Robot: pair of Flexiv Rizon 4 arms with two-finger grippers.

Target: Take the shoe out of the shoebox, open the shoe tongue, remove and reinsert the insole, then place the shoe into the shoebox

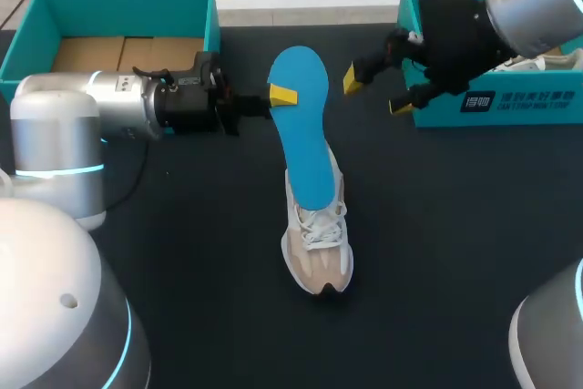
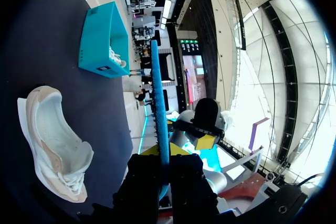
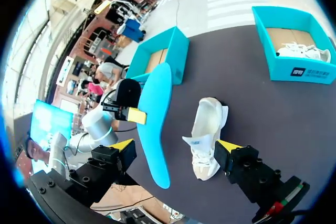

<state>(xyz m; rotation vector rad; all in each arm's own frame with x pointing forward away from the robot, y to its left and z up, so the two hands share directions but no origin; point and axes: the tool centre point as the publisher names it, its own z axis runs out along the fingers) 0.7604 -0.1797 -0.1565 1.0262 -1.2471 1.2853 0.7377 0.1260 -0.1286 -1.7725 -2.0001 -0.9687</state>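
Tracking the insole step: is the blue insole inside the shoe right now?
No, the left gripper holds the blue insole lifted clear of the white shoe.

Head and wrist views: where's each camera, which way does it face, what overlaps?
Head view: above and behind the robot, looking down on the table; left claw shut on the blue insole, right claw open.
Left wrist view: on the left wrist, looking along the edge-on insole; own claw shows.
Right wrist view: on the right wrist, facing the white shoe; own claw shows.
Shared: all three show insole and shoe.
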